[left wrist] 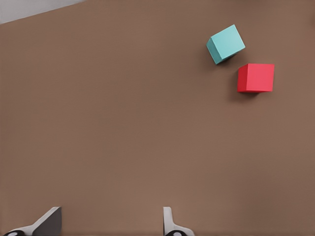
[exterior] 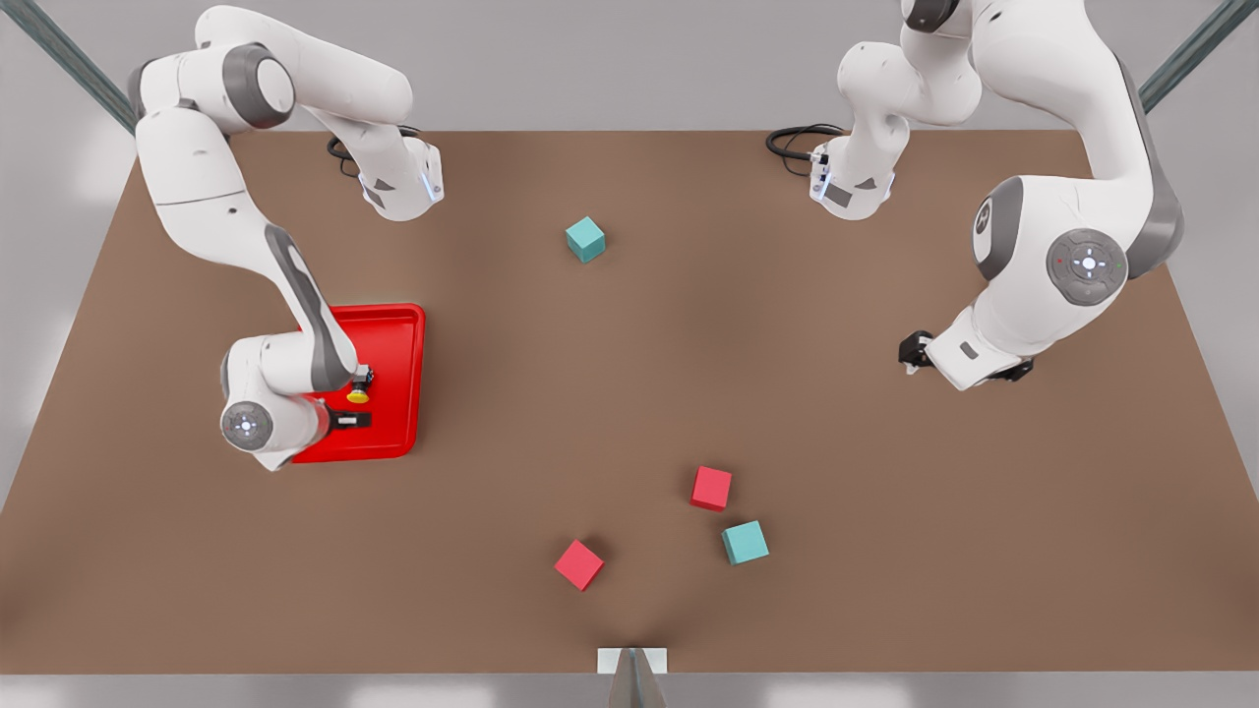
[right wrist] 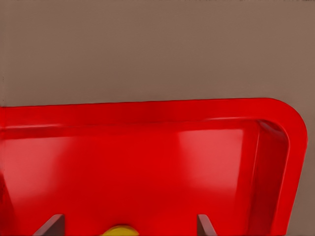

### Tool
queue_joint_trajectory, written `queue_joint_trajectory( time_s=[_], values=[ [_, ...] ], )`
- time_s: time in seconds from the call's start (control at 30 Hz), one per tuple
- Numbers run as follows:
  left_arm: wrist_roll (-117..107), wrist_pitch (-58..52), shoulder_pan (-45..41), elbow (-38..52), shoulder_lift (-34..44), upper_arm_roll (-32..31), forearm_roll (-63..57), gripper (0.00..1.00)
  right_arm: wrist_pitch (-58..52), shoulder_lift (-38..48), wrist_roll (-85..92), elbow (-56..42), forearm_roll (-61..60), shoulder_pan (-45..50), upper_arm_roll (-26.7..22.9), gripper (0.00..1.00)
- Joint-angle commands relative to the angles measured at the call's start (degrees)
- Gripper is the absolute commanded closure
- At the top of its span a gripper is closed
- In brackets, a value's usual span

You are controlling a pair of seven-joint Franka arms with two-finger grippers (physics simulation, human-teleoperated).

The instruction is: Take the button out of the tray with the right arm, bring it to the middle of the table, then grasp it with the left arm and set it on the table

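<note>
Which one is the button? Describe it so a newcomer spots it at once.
Find the red tray at the front view's left on the brown table. Inside it, between the open fingers of the right gripper, sits the button. Its round yellow cap sets it apart from the red and teal cubes.

I work in a bare test cell, a rendered robot lab and no home or shop. My two white arms (exterior: pixel 236 246) stand at the far edge of a plain brown bench (exterior: pixel 629 393), black cables (exterior: pixel 797 143) coiled by their bases. Grey walls and slanted metal struts (exterior: pixel 69 64) close it in. On the bench lie coloured cubes (exterior: pixel 585 239) and a red tray (exterior: pixel 393 393).
</note>
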State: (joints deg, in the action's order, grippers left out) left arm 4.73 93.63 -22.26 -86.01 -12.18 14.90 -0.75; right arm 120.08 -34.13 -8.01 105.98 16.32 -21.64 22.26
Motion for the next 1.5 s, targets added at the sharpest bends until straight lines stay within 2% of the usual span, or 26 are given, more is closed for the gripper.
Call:
queue_joint_trajectory(
  time_s=[0.0, 0.03, 0.13, 0.2, 0.27, 0.37, 0.67, 0.93, 1.47],
  values=[
    [0.4, 0.1, 0.0, 0.0, 0.0, 0.0, 0.0, 0.00, 11.0, 0.6, 2.3, 1.6, 0.0, -7.0, 7.3, 0.00],
    [0.4, 0.1, -0.1, 0.1, 0.0, 0.0, 0.0, 0.00, 11.0, 1.0, 2.8, 1.9, 0.1, -8.7, 8.6, 0.00],
    [0.4, -0.1, -0.1, 0.1, 0.0, 0.0, 0.0, 0.00, 11.1, 6.1, 4.7, 4.0, 0.1, -9.2, 8.6, 0.00],
    [0.4, -0.1, -0.3, 0.1, 0.0, 0.0, 0.0, 0.00, 22.4, 10.2, 5.6, 13.2, 0.4, -11.0, 8.6, 0.00],
    [0.4, 0.0, -0.3, 0.1, 0.0, 0.0, 0.0, 0.00, 29.8, 10.7, 5.9, 18.3, 0.6, -11.8, 8.6, 0.00],
    [0.3, -0.1, -0.3, 0.0, -0.2, 0.0, 0.0, 0.00, 34.3, 10.4, 5.1, 22.0, 0.6, -11.8, 8.4, 0.00],
    [0.3, 0.0, -0.3, 0.0, -0.7, 0.0, 0.1, 0.00, 30.2, 10.8, 3.3, 24.6, 0.5, -12.6, 7.8, 0.00],
    [0.3, 0.0, -0.3, 0.0, -0.8, 0.0, 0.1, 0.00, 29.6, 18.1, 3.0, 33.5, 0.5, -13.8, 7.9, 0.00],
    [0.3, -0.2, -0.3, -0.1, -0.9, 0.0, 0.1, 0.00, 27.1, 17.1, -1.3, 35.2, 0.4, -13.3, 7.9, 0.00]
  ],
)
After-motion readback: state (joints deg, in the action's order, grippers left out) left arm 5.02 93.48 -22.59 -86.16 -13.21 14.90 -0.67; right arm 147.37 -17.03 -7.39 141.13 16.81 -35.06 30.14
